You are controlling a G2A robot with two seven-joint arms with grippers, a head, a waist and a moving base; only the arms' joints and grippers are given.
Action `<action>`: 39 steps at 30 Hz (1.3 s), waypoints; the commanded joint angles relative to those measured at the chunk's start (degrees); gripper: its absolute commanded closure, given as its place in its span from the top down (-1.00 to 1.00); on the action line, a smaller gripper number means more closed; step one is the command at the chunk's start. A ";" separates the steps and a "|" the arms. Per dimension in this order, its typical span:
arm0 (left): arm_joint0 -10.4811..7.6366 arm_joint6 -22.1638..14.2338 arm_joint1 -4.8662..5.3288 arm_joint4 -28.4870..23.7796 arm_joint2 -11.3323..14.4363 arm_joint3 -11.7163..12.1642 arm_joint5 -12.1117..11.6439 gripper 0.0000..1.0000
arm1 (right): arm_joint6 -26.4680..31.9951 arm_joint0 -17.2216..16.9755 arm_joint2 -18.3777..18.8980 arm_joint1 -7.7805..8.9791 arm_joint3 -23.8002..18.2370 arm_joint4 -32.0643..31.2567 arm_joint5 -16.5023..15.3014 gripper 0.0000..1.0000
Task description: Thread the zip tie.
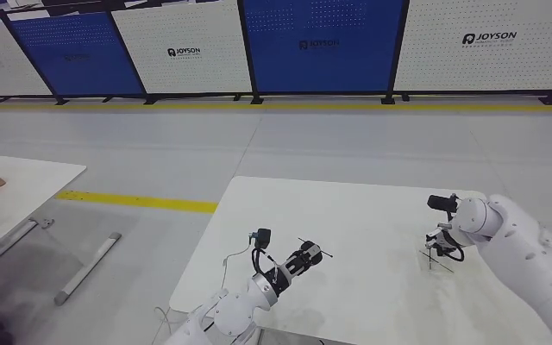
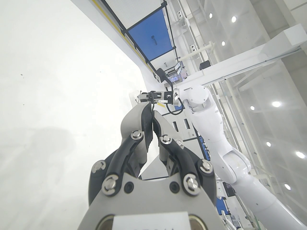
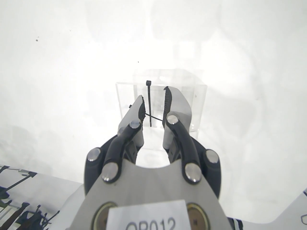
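The right gripper [image 3: 154, 94], toward 3 o'clock on the white table [image 1: 362, 207], is spread open. Its toothed pads sit either side of a black zip tie [image 3: 149, 101] in a clear holder [image 3: 197, 111], head end pointing away, and a crossing tie [image 3: 154, 118] lies over its near end. To grip well, it should probably centre on the strap, close beyond the crossing tie and lift straight, so only one tie comes up. The left gripper [image 1: 307, 254], toward 9 o'clock, appears clamped on a second zip tie [image 1: 327, 254], ready for threading.
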 commanded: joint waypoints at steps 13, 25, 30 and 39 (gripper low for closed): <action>0.00 0.00 0.00 0.00 0.00 0.00 0.00 -1.00 | 0.59 1.81 -0.94 -4.82 8.12 -0.92 -2.94 -0.60; 0.00 0.00 0.00 0.00 0.00 0.00 0.00 -1.00 | 0.33 3.05 -0.77 -7.83 13.91 -2.11 -4.31 -1.00; 0.00 0.00 0.00 0.00 0.00 0.00 0.00 -1.00 | -1.22 3.30 -0.18 -8.28 15.03 -2.70 -4.97 -1.00; 0.00 0.00 0.00 0.00 0.00 0.00 0.00 -1.00 | -8.42 1.71 2.22 -6.74 11.82 -4.96 -4.44 -1.00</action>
